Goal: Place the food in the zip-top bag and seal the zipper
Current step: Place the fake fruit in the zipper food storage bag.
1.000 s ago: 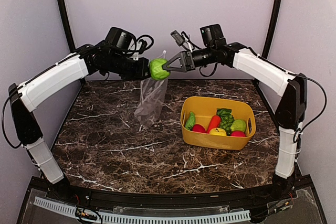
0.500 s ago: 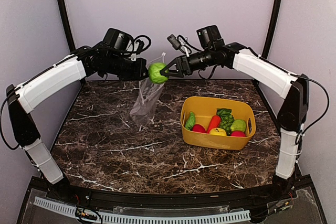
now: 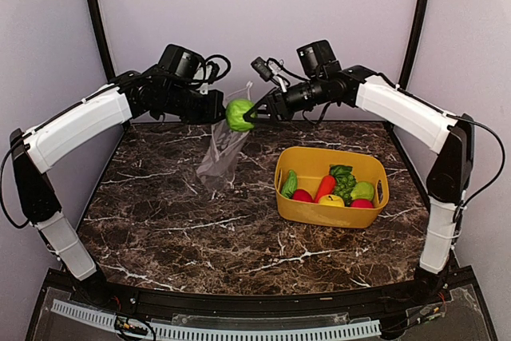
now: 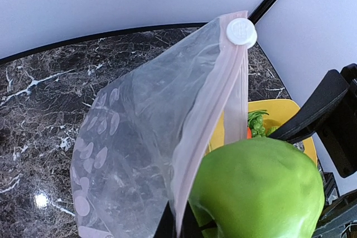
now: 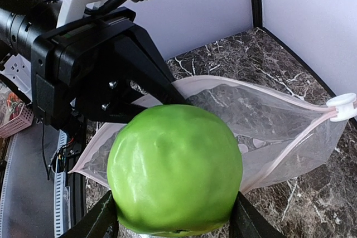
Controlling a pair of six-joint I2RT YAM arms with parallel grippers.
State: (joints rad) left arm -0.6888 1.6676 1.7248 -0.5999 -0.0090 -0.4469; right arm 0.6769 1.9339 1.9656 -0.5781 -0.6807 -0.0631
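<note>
A round green food (image 3: pixel 237 114) is held above the table by my right gripper (image 3: pixel 248 112), shut on it. In the right wrist view this green food (image 5: pixel 175 168) fills the space between the jaws of the right gripper (image 5: pixel 174 217), right at the bag's open mouth. The zip-top bag (image 3: pixel 223 151) hangs floppy from my left gripper (image 3: pixel 220 110), shut on its mouth edge. In the left wrist view the pinkish zipper (image 4: pixel 207 118) runs up to a white slider (image 4: pixel 241 31), with the green food (image 4: pixel 262 189) beside the strip. More food lies in the basket.
A yellow basket (image 3: pixel 327 212) stands right of centre on the marble table (image 3: pixel 176 229). It holds a cucumber (image 3: pixel 289 184), a carrot (image 3: pixel 325 187), grapes (image 3: pixel 343 178) and red balls (image 3: pixel 302 196). Black frame posts and lilac walls close in the back.
My right gripper has lowered the green food a little, against the bag's mouth. The left gripper has stayed still, while the bag has shifted slightly left.
</note>
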